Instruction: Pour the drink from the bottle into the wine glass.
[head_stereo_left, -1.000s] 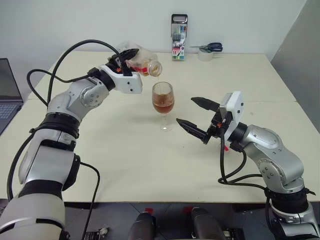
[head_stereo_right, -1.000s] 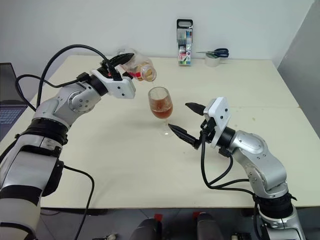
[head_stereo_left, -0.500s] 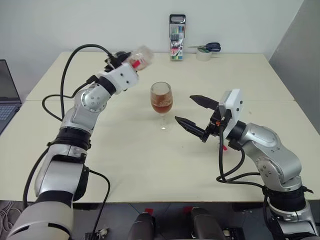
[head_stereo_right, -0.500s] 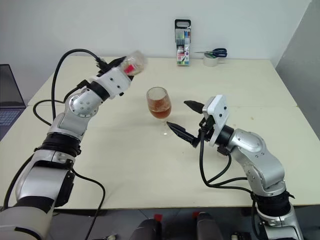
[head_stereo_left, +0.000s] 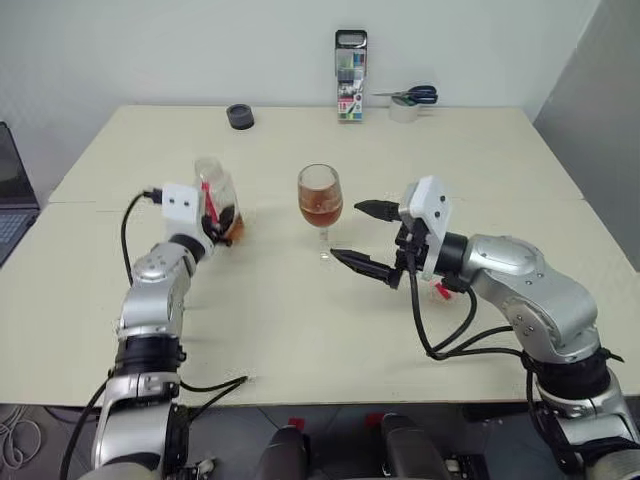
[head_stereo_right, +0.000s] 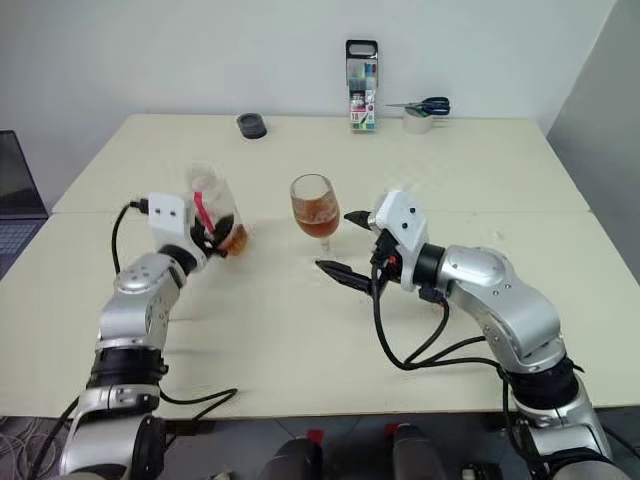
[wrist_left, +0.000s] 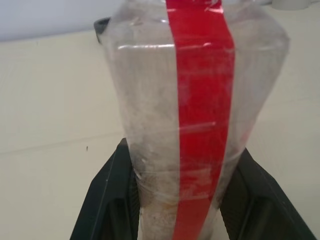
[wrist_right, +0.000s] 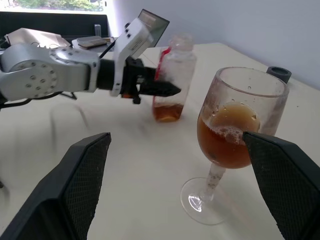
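A wine glass (head_stereo_left: 320, 204) stands upright near the middle of a pale bench (head_stereo_left: 300, 330), its bowl roughly half full of an amber drink (head_stereo_left: 320, 212). To the glass's left, well apart from it, the robot's left claw (head_stereo_left: 218, 226) is clamped on the lower body of a clear plastic bottle (head_stereo_left: 217, 198); the bottle is upright, a red label strip running down its side, a little of the amber liquid left at its base, which sits at or just above the bench top. Whether it touches cannot be told. To the right of the glass, the right claw (head_stereo_left: 362, 237) hangs spread wide and empty, its two black fingers (head_stereo_left: 358, 265) pointing toward the stem, one tip level with the bowl and one near the foot, neither touching. Nothing stands between glass and bottle. Behind the glass, along the bench's far edge, stand an upright pack of pens (head_stereo_left: 351, 61), with a roll of tape (head_stereo_left: 405, 109) and blue-handled scissors (head_stereo_left: 412, 95) to the right of the pack. A small dark round cap-like object (head_stereo_left: 240, 116) lies far back and to the glass's left. A laptop (head_stereo_left: 12, 190) shows at the far left, off the bench.
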